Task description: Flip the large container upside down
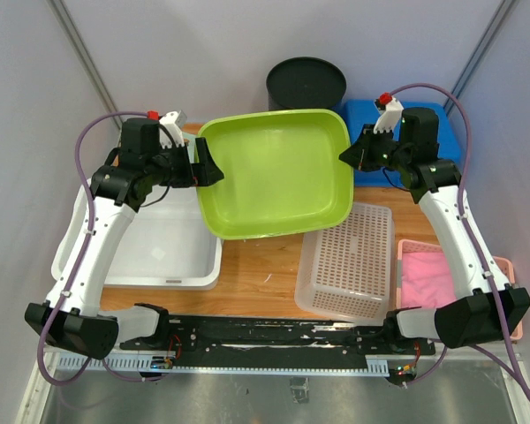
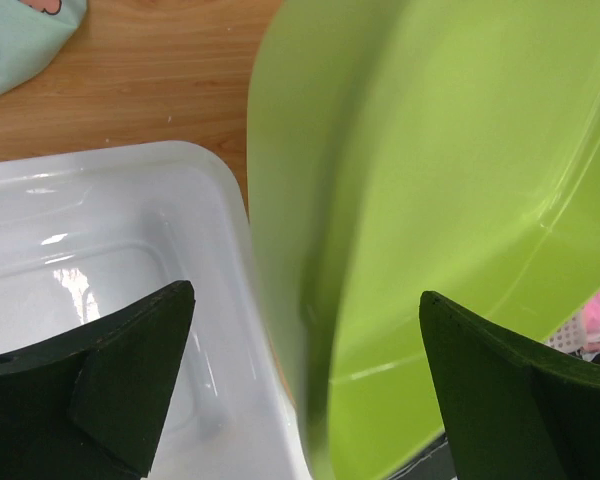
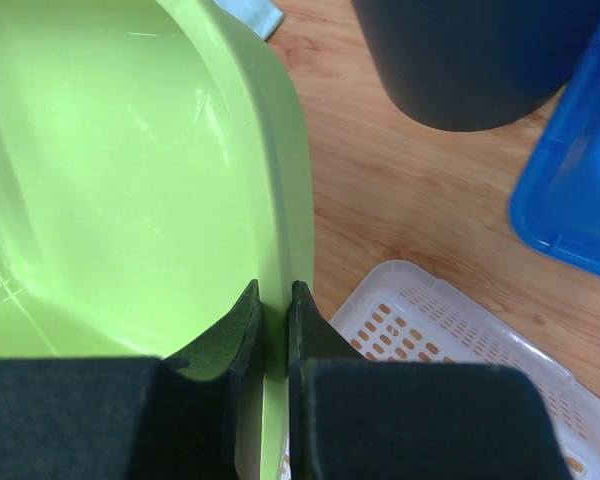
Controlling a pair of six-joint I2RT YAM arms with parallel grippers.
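Firmly, the right gripper pinches the thin right rim of the green container, which sits raised at centre frame; the left gripper gapes wide astride its left rim. It looks light, stiff and glossy, so slippery: opposite rims suit best.

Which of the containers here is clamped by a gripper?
The lime-green tub: the right gripper is shut on its rim. The white bin, perforated basket, blue bin and black bucket sit ungripped.
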